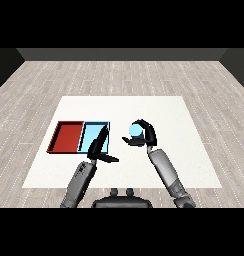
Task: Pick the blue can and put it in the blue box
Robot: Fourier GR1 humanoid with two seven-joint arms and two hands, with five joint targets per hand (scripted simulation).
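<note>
White table [164, 165] with two trays side by side toward its left part: red tray [66, 137] on the outside, light blue tray [95, 134] touching it on the right, sharing a wall. Taking the light blue tray as landmark: the red tray sits directly left of it and shows only its bare red floor, nothing inside. The light blue tray's floor shows pale blue where visible, no object seen in it, though its near right part is covered by the left hand [97, 148]. That left hand hangs over the tray's near right corner, fingers straight and pointing up along the tray, thumb sticking out to the right toward the table; relaxed and extended, holding nothing. The blue can [136, 131] is right of the light blue tray, apart from it, outside both trays, at about the same depth on the table as the tray's middle. The right hand [144, 136] is wrapped round the can, fingers curling over the top and far side, thumb on the near left side. Cannot tell whether the can touches the table or is lifted. Grey forearms come in from the lower corners.
</note>
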